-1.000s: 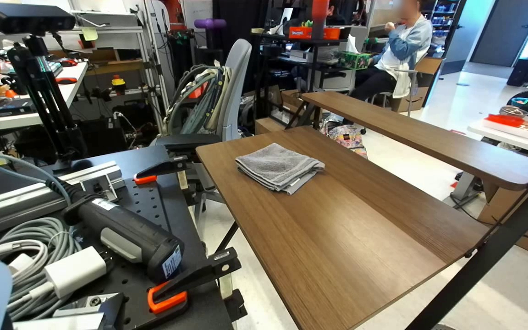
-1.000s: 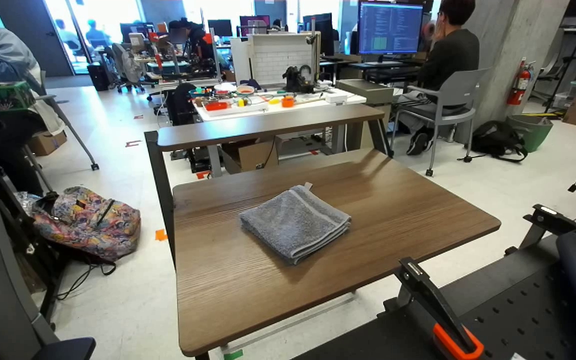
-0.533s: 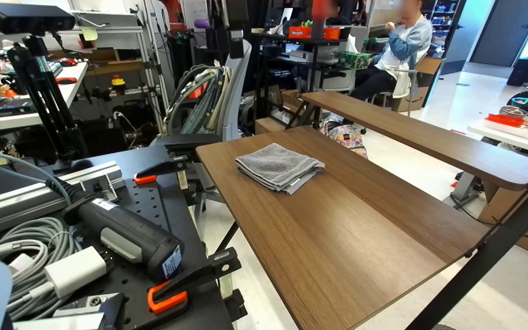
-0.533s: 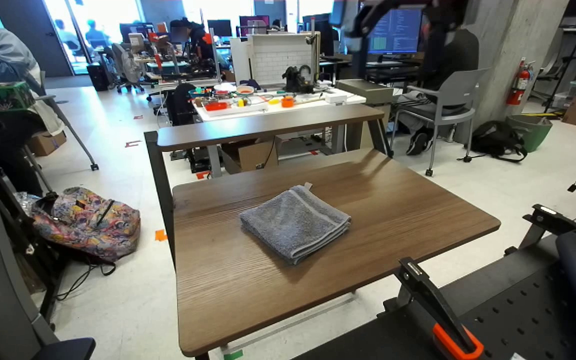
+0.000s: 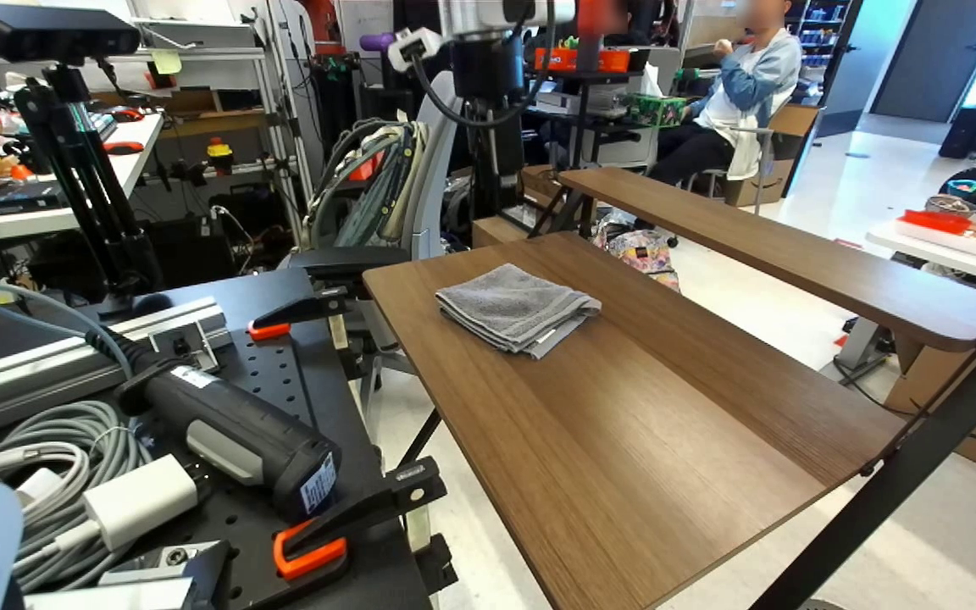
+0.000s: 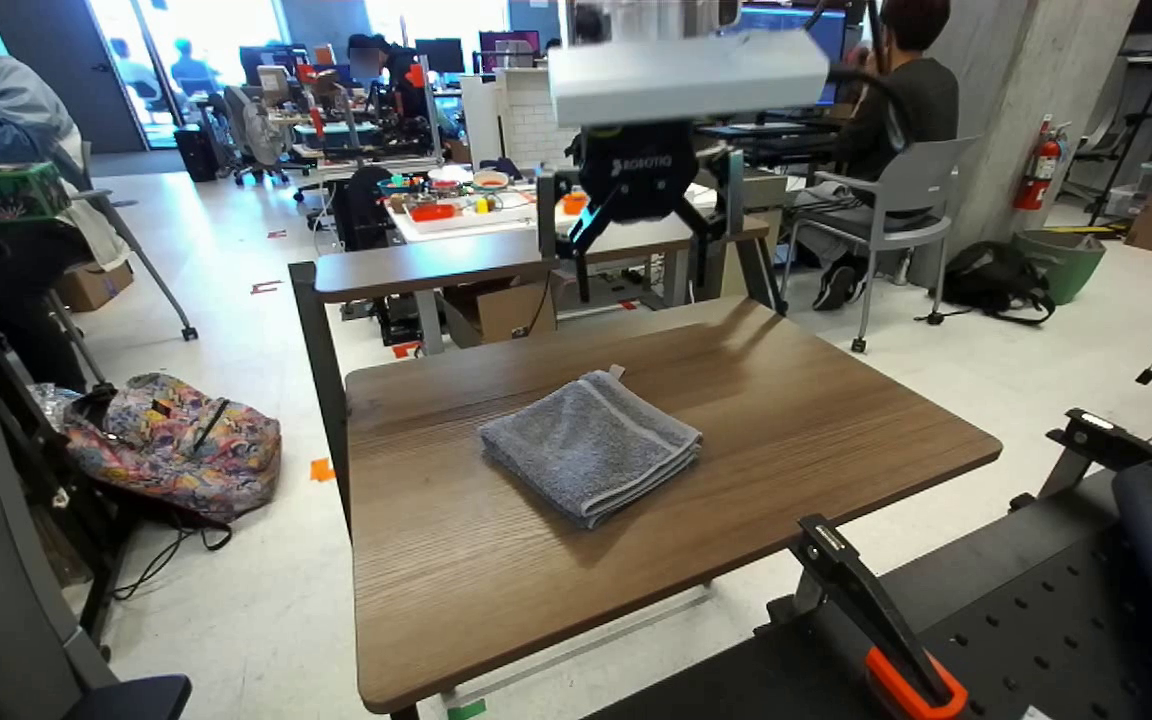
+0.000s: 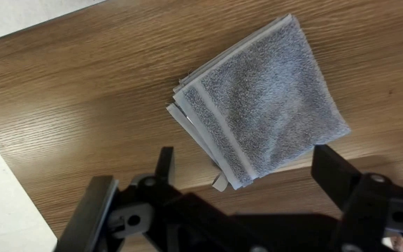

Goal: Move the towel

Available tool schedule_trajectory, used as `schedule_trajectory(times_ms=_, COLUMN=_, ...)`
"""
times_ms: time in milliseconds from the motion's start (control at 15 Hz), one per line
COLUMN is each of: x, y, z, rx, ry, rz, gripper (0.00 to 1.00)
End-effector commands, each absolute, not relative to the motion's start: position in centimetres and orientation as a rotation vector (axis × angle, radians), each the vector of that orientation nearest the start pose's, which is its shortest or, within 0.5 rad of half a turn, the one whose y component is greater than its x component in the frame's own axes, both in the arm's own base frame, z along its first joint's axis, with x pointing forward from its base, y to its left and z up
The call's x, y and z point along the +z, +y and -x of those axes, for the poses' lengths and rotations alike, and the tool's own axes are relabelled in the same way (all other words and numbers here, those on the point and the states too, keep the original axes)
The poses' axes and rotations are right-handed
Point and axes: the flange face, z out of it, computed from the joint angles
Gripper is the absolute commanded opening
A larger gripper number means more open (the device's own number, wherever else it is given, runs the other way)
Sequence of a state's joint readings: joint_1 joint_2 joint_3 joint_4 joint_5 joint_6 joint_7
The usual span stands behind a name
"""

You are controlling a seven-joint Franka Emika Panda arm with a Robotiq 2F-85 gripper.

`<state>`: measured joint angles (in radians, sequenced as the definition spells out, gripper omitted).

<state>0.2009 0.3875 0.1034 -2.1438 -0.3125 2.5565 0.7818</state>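
Brown table (image 6: 806,430) bears the folded towel (image 6: 591,445), left of centre in an exterior view; above, the gripper (image 6: 643,288) hangs spread and empty. Closing too high might lift only one layer.

Both exterior views slant down over the shared tabletop (image 6: 796,415); the wrist view, nearer, faces it from above.

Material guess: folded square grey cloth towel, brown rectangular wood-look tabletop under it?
Folded square grey cloth towel: likely cotton terry, matte; nubby pile, flat border band in the wrist view. Fibre content open.
Brown rectangular wood-look tabletop: probably laminate, satin; straight grain, soft glare. Veneer also possible.
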Motion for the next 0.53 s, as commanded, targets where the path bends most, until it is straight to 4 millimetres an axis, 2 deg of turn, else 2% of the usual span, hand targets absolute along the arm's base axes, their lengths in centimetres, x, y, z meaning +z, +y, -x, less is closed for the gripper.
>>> schedule_trajectory(times_ms=0, x=16.3, y=19.2, z=-58.7, rx=-0.167, ry=0.412, rz=3.282, gripper=1.00)
schedule_trajectory(times_ms=267, x=10.6, y=20.7, z=-60.0, rx=-0.080, ry=0.386, rz=3.317, gripper=1.00)
schedule_trajectory(times_ms=467, x=8.3, y=21.8, z=-60.1, rx=-0.041, ry=0.343, rz=3.325, gripper=1.00)
